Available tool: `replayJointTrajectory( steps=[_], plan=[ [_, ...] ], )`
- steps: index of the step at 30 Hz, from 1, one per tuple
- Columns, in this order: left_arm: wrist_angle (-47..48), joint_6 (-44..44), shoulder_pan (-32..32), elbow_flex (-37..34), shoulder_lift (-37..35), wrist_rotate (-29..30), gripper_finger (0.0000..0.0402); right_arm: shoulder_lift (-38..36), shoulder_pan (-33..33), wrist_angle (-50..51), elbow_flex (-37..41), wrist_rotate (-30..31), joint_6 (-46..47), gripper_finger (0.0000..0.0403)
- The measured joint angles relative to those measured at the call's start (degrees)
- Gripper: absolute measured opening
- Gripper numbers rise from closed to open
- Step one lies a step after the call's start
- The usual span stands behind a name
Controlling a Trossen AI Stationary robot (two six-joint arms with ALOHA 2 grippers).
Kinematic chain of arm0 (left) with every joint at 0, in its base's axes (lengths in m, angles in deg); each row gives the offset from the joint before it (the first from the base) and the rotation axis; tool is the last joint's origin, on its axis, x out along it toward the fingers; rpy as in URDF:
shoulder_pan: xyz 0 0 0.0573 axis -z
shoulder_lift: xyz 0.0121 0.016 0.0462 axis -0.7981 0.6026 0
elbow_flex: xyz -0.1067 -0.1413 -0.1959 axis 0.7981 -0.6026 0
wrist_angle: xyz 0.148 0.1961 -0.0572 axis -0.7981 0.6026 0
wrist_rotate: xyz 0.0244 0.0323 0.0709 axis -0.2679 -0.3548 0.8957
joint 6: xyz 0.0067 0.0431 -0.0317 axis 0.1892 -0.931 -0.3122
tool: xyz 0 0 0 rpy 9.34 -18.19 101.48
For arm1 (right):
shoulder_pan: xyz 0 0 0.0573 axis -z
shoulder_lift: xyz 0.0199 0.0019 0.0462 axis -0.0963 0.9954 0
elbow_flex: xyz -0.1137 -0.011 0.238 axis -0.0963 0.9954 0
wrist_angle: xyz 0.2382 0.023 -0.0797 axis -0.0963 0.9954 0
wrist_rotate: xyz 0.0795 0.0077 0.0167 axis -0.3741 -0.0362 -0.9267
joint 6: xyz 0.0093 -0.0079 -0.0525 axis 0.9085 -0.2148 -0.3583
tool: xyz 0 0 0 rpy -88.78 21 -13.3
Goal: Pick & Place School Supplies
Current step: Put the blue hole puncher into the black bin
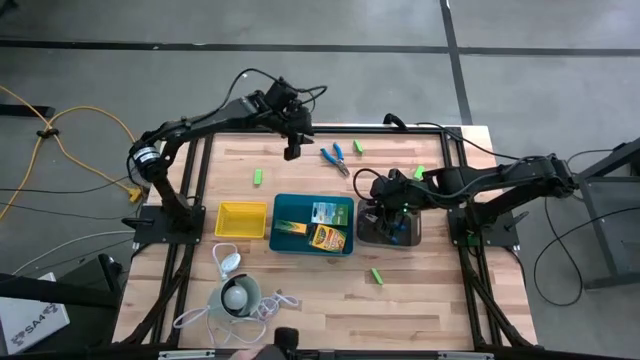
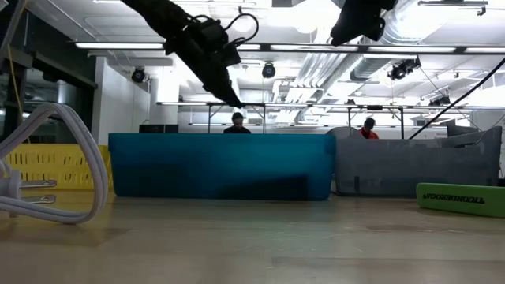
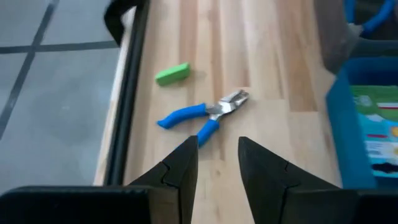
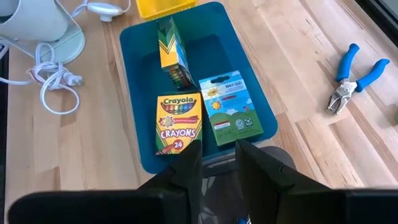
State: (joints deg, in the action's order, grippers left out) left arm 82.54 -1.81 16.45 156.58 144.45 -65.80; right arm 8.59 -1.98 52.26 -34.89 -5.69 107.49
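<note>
My left gripper (image 1: 292, 152) (image 3: 217, 155) hangs open above the table's far part, just short of blue-handled pliers (image 3: 205, 115) (image 1: 335, 158) that lie flat on the wood. A lime-green block (image 3: 172, 73) lies beyond them. My right gripper (image 1: 385, 215) (image 4: 217, 158) hangs open over the dark grey tray (image 1: 405, 238), where something blue (image 1: 398, 228) lies. The teal tray (image 4: 140, 93) holds two crayon boxes (image 4: 178, 123) (image 4: 169, 53) and a green-and-white pack (image 4: 233, 109). More green blocks (image 1: 258, 177) (image 1: 419, 172) (image 1: 377, 276) lie loose on the table.
A yellow tray (image 1: 241, 220) stands left of the teal tray (image 1: 313, 205). A white round gadget (image 1: 235, 295) with its looped cord (image 2: 47, 158) sits near the table's near edge. A dark frame rail (image 3: 127, 93) runs along the far edge beside the pliers. People sit in the room behind.
</note>
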Motion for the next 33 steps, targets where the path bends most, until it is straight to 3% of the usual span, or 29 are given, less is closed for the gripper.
replayJointTrajectory(
  steps=[9, 16, 24, 33],
  plan=[
    [5.91, -2.13, 1.15, 12.44, 4.54, 0.46, 0.0111, 0.0, 0.04, -0.9, 0.0, 0.03, -0.25, 0.0086],
    [15.47, -3.8, 0.35, 24.95, 13.64, 0.66, 0.0111, 0.0, 0.04, -0.86, 0.0, 0.01, -0.18, 0.0086],
    [19.3, -8.26, 0.48, 25.83, 21.83, 0.99, 0.0111, 0.02, 0.0, -0.33, 0.02, -0.24, -0.07, 0.0086],
    [19.16, -22.66, 4.51, 25.85, 26.19, 1.26, 0.0111, 0.0, 0.02, 2.27, 0.04, -0.23, -0.04, 0.0086]
  ],
)
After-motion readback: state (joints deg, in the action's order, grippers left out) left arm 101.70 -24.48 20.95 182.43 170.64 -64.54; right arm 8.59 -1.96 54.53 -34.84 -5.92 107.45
